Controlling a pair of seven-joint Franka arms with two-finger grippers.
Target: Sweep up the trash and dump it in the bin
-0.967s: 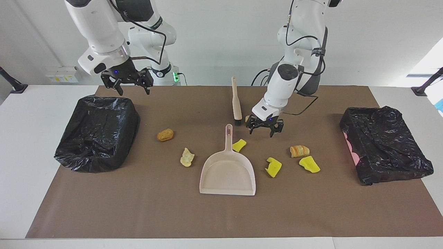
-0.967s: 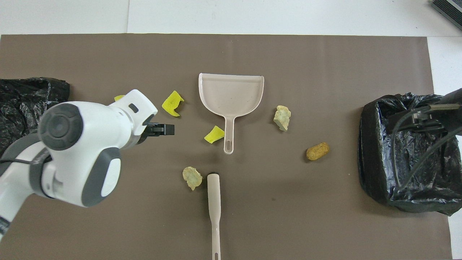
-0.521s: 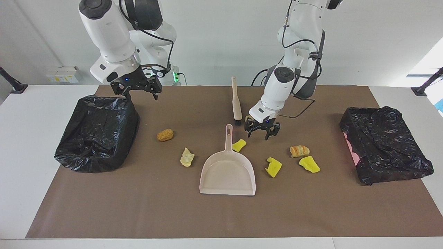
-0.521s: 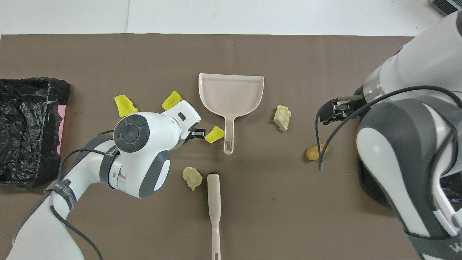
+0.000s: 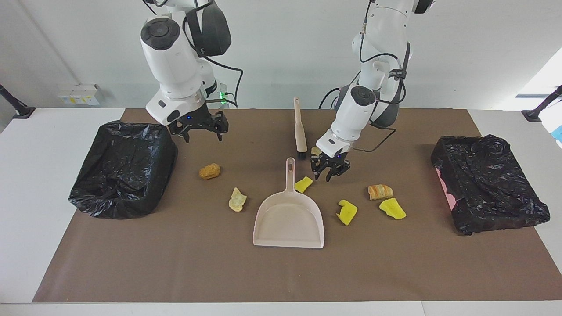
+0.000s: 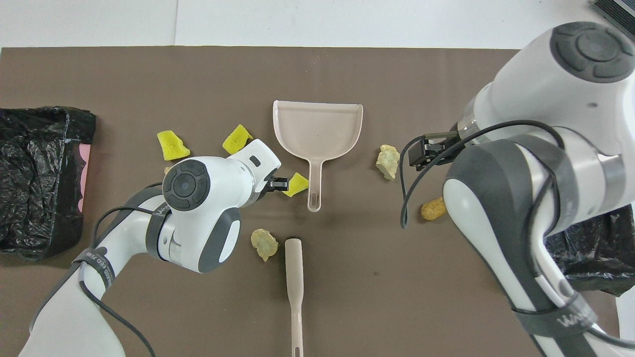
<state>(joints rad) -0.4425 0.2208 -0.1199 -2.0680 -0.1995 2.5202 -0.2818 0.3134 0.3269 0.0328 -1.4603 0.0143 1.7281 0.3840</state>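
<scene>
While the left end effector [image 5: 328, 174] hung low over the brown mat, its black fingers stood partly apart with nothing between them, though how wide I could not tell. Just beside it, toward the right arm's end of the table, lay a bright yellow sponge wedge [image 5: 303, 184], touching the handle of the beige plastic dustpan [image 5: 289, 219]. Close by it on the robots' side sat a pale tan crumbly lump [image 5: 315, 151], next to the black bristles of the beige long-handled brush [image 5: 300, 130]. Toward the left arm's end lay a folded yellow sponge chunk [image 5: 347, 211], a striped orange-brown bread-like roll [image 5: 380, 191] and a flatter yellow sponge piece [image 5: 392, 208], all apart from one another. The right end effector [image 5: 198, 131] hovered with its fingers spread wide and empty beside the black bag-lined bin [image 5: 124, 169]. Below it on the mat rested an orange-brown oval lump [image 5: 209, 171] and, nearer the dustpan, a pale yellowish ragged scrap [image 5: 237, 199].
</scene>
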